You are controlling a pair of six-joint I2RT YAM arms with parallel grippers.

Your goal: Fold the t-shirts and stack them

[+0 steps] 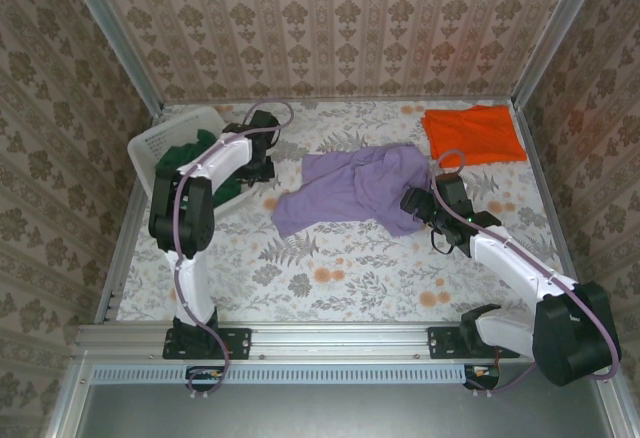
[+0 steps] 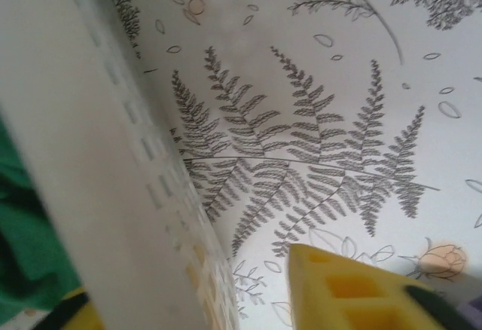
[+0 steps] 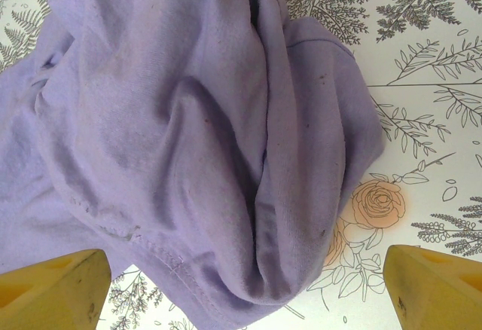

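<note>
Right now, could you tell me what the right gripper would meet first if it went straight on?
Probably the lilac t-shirt, bunched directly ahead of the open right gripper; depth is unclear.

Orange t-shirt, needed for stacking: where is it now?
Top view: the orange t-shirt lies flat at the table's far right corner, just beyond the purple t-shirt.

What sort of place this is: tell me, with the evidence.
Likely a robot test cell dressed homelike: wallpapered walls in a metal frame, a floral tablecloth, bolted arms over t-shirts.
</note>
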